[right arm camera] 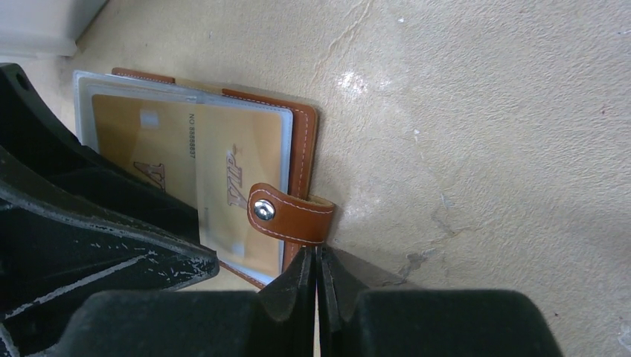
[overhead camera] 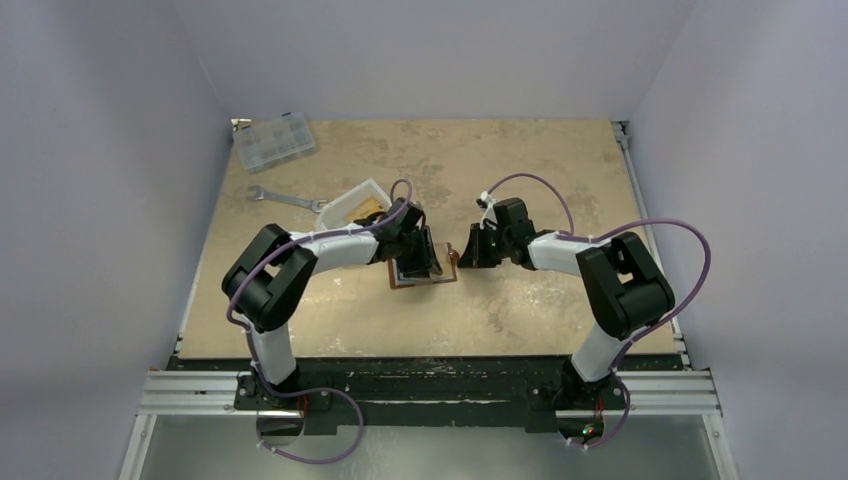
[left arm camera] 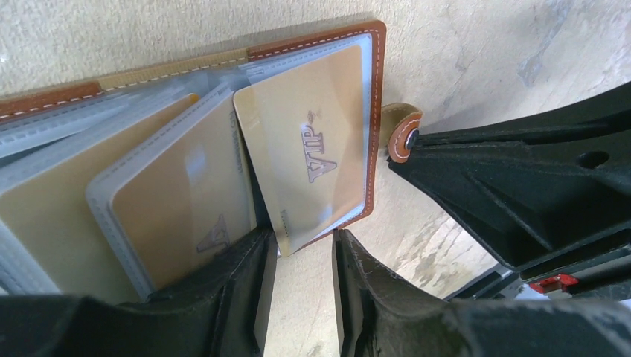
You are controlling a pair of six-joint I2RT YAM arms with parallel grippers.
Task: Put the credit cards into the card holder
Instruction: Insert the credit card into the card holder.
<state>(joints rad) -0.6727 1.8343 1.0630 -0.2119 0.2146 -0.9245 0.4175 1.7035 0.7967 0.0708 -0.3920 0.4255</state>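
The brown leather card holder (left arm camera: 376,111) lies open on the table mid-scene (overhead camera: 450,278), its clear sleeves fanned out. A gold VIP credit card (left arm camera: 312,156) rests on the rightmost sleeve, and another gold card (left arm camera: 178,201) sits in the sleeve beside it. My left gripper (left arm camera: 301,242) hovers open over the holder (overhead camera: 415,252), with the VIP card's near corner between its jaws. My right gripper (right arm camera: 318,253) is shut at the edge of the holder's snap strap (right arm camera: 294,216), its tips pinching it (overhead camera: 462,252).
A white tray (overhead camera: 352,203) stands just behind the left gripper, with something orange-yellow inside it. A silver wrench (overhead camera: 285,198) lies to its left. A clear compartmented box (overhead camera: 273,141) sits at the back left corner. The two grippers are close together over the holder.
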